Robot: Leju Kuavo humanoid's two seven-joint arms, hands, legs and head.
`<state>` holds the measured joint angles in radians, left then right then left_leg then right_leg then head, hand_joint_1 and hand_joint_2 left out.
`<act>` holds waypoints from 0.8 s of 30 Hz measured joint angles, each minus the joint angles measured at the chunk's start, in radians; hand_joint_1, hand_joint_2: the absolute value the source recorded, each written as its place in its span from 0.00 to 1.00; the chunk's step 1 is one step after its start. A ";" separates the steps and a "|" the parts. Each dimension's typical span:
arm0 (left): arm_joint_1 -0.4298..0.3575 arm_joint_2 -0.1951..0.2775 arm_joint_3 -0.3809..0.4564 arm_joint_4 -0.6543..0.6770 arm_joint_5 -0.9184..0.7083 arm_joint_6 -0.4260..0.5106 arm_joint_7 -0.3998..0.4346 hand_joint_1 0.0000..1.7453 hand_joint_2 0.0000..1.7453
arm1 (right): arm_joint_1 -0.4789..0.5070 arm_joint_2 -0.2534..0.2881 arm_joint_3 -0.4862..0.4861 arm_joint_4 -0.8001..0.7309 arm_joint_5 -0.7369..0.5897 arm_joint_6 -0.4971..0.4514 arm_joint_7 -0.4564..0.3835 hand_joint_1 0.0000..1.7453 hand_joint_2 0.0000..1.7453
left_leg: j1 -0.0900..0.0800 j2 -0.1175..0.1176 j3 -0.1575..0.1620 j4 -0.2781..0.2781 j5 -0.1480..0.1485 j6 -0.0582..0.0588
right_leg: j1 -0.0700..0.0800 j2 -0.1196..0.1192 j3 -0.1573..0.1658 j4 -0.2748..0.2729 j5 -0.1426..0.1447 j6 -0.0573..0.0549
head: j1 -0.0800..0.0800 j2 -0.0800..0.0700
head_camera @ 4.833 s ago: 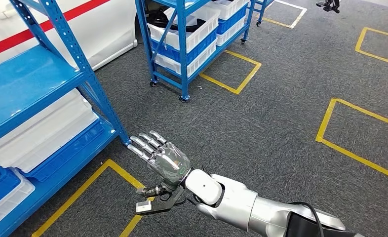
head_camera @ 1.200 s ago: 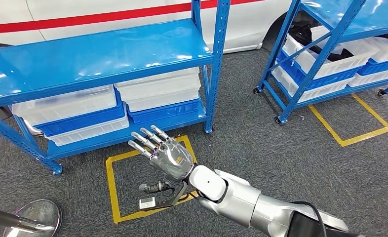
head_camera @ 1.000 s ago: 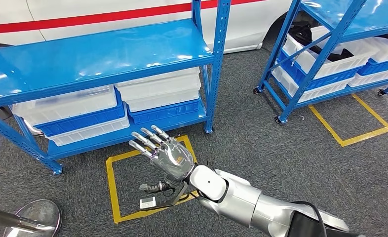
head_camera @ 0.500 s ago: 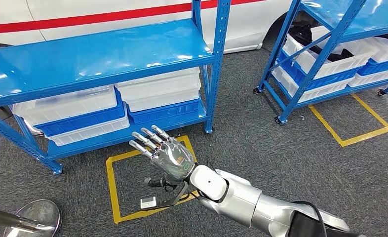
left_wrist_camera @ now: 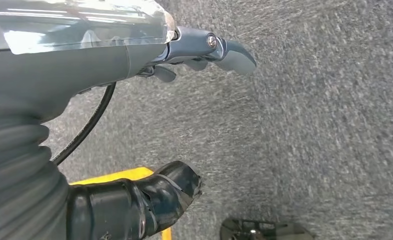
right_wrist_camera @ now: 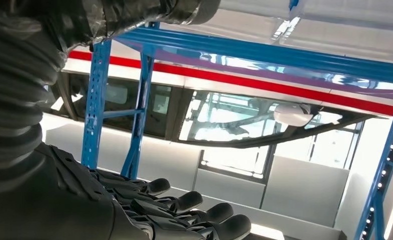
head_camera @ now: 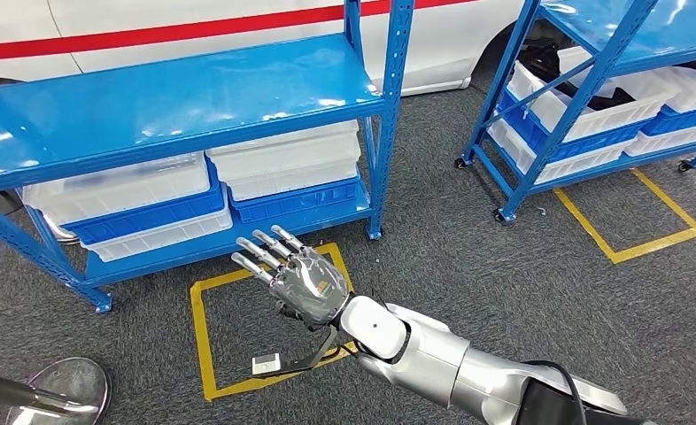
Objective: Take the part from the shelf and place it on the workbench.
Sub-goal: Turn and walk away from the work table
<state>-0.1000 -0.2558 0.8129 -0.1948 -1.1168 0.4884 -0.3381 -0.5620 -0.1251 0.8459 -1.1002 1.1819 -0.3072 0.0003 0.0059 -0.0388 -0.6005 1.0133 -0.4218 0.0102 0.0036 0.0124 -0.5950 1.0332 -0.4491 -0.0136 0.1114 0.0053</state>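
I am looking down on a grey carpet floor (head_camera: pixel 468 257) marked with yellow tape squares. At the far left a round metal base (head_camera: pixel 61 385) sits on the carpet. Next comes the blue shelf (head_camera: pixel 176 97), its top board bare and glossy, with white and blue bins (head_camera: pixel 194 190) stacked on the level below; I cannot tell what lies in them, so I cannot say where the part is. Behind the shelf runs a white vehicle side (head_camera: pixel 194 22) with a red stripe. Further right a second blue shelf (head_camera: pixel 592 62) on castors carries more white and blue bins.

My left hand (left_wrist_camera: pixel 204 50) hangs over the carpet, thumb out, holding nothing. My right hand (head_camera: pixel 296 279) reaches out low before the first shelf, above a taped square (head_camera: pixel 201 332), back upward, fingers (head_camera: pixel 258 252) straight and spread, holding nothing
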 joint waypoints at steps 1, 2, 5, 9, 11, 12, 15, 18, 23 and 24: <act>0.003 0.003 -0.006 -0.001 0.014 -0.008 -0.007 0.00 0.00 | 0.008 0.000 -0.007 0.004 -0.010 0.000 0.002 0.00 1.00 | 0.000 0.000 0.000 0.000 0.000 0.000 | 0.000 0.000 0.000 0.000 0.000 0.000 | 0.000 0.000; 0.007 0.006 -0.013 -0.002 0.031 -0.016 -0.010 0.00 0.00 | 0.018 0.000 -0.017 0.011 -0.025 0.000 0.004 0.00 1.00 | 0.000 0.000 0.000 0.000 0.000 0.000 | 0.000 0.000 0.000 0.000 0.000 0.000 | 0.000 0.000; 0.019 0.016 -0.041 -0.007 0.086 -0.040 -0.003 0.00 0.00 | 0.050 0.000 -0.048 0.034 -0.080 0.010 0.007 0.00 0.75 | 0.000 0.000 0.000 0.000 0.000 0.000 | 0.000 0.000 0.000 0.000 0.000 0.000 | 0.000 0.000; 0.035 0.032 -0.087 -0.018 0.160 -0.072 0.020 0.00 0.00 | 0.098 0.001 -0.100 0.073 -0.159 0.031 0.007 0.00 0.00 | 0.000 0.000 0.000 0.000 -0.001 0.000 | 0.000 0.000 0.000 0.000 -0.001 0.000 | 0.000 0.000; 0.044 0.041 -0.113 -0.025 0.197 -0.088 0.032 0.00 0.00 | 0.122 0.002 -0.129 0.093 -0.199 0.042 0.007 0.00 0.00 | 0.000 0.000 0.000 0.000 -0.001 0.000 | 0.000 0.000 0.000 0.000 -0.001 -0.001 | 0.000 0.000; 0.048 0.044 -0.125 -0.028 0.216 -0.096 0.038 0.00 0.00 | 0.135 0.002 -0.142 0.103 -0.219 0.047 0.007 0.00 0.00 | 0.000 0.000 0.000 0.000 -0.001 0.000 | 0.000 0.000 0.000 0.000 -0.001 -0.001 | 0.000 0.000; 0.059 0.056 -0.164 -0.037 0.272 -0.120 0.056 0.00 0.00 | 0.170 0.003 -0.178 0.133 -0.279 0.063 0.007 0.00 0.00 | 0.000 0.000 0.000 0.000 -0.002 0.000 | 0.000 0.000 0.000 0.000 -0.001 -0.001 | 0.000 0.000; 0.071 0.068 -0.203 -0.047 0.328 -0.144 0.075 0.00 0.50 | 0.207 0.006 -0.211 0.165 -0.338 0.079 0.007 0.00 0.00 | 0.000 0.000 0.000 0.000 -0.002 0.000 | 0.000 0.000 0.000 0.000 -0.001 -0.001 | 0.000 0.000; 0.092 0.089 -0.273 -0.063 0.420 -0.184 0.105 0.00 1.00 | 0.270 0.015 -0.283 0.222 -0.437 0.105 0.007 0.00 0.00 | 0.000 0.000 0.000 0.000 -0.004 -0.001 | 0.000 0.000 0.000 0.000 -0.002 -0.002 | 0.000 0.000; 0.096 0.092 -0.287 -0.066 0.438 -0.191 0.111 0.00 1.00 | 0.282 0.018 -0.298 0.233 -0.456 0.110 0.007 0.00 0.00 | 0.000 0.000 0.000 0.000 -0.004 -0.001 | 0.000 0.000 0.000 0.000 -0.002 -0.002 | 0.000 0.000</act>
<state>-0.0043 -0.1633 0.5264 -0.2610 -0.6787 0.2969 -0.2270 -0.2801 -0.1075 0.5478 -0.8671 0.7255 -0.1968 0.0072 0.0058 -0.0389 -0.6009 1.0130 -0.4255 0.0096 0.0036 0.0120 -0.5953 1.0331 -0.4512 -0.0154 0.1114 0.0053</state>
